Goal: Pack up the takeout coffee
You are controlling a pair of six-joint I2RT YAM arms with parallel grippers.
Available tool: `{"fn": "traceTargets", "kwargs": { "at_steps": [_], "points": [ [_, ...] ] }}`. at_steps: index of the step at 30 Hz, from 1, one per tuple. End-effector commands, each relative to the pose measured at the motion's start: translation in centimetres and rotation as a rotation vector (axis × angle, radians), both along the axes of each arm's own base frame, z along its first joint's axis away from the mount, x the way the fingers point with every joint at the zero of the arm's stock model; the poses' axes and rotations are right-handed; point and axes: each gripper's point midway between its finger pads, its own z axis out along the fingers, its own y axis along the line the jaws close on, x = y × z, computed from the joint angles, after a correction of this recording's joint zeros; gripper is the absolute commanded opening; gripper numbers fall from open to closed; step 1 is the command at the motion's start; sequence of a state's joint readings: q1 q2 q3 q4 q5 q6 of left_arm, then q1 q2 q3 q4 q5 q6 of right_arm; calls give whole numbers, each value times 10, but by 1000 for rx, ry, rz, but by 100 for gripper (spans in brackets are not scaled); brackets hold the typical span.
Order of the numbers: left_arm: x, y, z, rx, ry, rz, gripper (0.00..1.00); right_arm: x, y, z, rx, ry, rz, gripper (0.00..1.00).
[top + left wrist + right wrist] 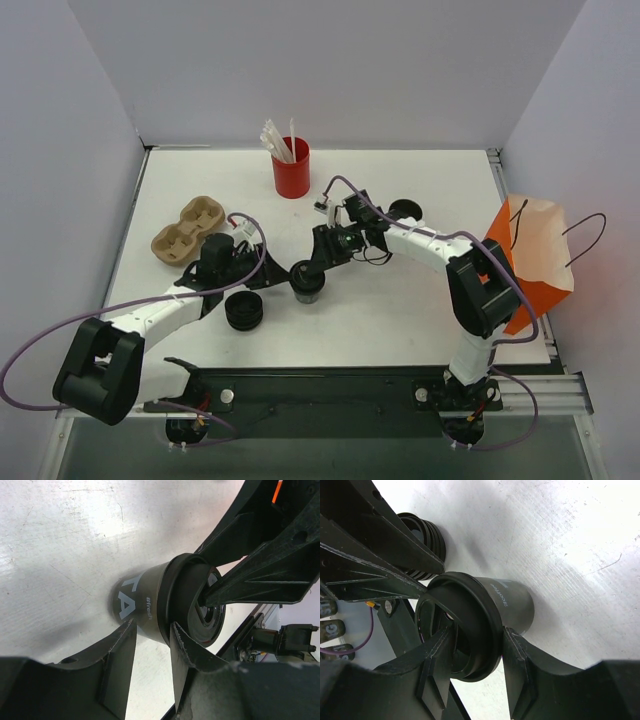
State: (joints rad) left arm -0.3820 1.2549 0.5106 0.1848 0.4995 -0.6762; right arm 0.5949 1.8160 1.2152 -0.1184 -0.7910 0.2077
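Coffee cup [308, 285] | left tool [152, 626] against its side | right tool [476, 641] at lid [487, 612]

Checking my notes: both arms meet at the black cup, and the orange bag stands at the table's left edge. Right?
No. The orange bag stands at the right edge of the table, as the top external view shows. Both arms do meet at the black cup.

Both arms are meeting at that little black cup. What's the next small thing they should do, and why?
Probably the right end effector should press the lid straight down until it sits flush. It seems to pinch the lid's rim, while the left end effector rests against the cup's side.
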Motion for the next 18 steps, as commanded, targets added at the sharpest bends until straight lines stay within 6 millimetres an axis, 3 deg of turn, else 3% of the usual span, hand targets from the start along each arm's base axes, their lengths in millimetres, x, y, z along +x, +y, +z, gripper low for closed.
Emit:
{"fn": "traceTargets", "kwargs": {
  "at_steps": [1,6,18],
  "points": [
    [-14,-3,-34,95,54,35,42,-28,-32,-68,-188,58,-27,30],
    [-44,14,-80,213,187,94,42,-35,-34,-78,-190,36,-33,29],
    [-67,39,-134,344,337,169,42,-45,-54,-107,-234,26,-66,29]
  ]
}}
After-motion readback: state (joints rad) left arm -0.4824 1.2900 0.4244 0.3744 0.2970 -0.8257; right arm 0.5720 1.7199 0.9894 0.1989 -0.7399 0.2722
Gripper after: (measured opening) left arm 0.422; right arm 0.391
